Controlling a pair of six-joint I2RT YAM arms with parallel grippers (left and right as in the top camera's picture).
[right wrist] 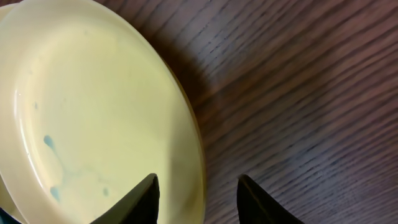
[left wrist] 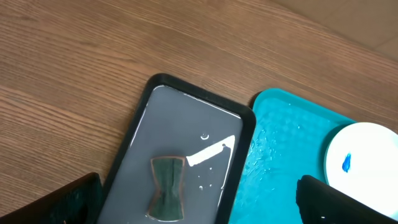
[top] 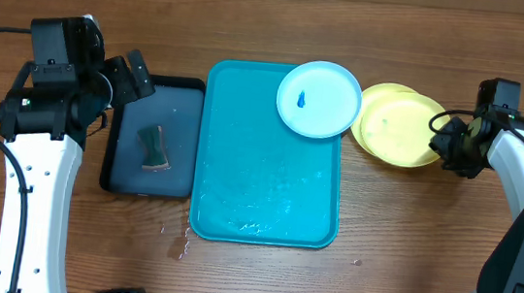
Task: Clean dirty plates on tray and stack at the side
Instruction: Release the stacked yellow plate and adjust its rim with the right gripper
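Note:
The turquoise tray (top: 239, 183) lies mid-table. The light blue plate (top: 319, 98) with a blue smudge rests on its far right corner, overhanging the rim; it also shows in the left wrist view (left wrist: 364, 162). Two yellow-green plates (top: 400, 128) are stacked on the table right of the tray. The top one (right wrist: 93, 118) has faint blue smears. My right gripper (top: 443, 141) is open, its fingers (right wrist: 198, 198) straddling that plate's right rim. My left gripper (top: 132, 79) is open and empty (left wrist: 199, 208) above the black tray's far end.
A small black tray (top: 153, 135) holding water and a dark green sponge (top: 154, 147) sits left of the turquoise tray. The sponge also shows in the left wrist view (left wrist: 166, 186). The turquoise tray's floor is wet. Small droplets lie on the wood near its front left corner.

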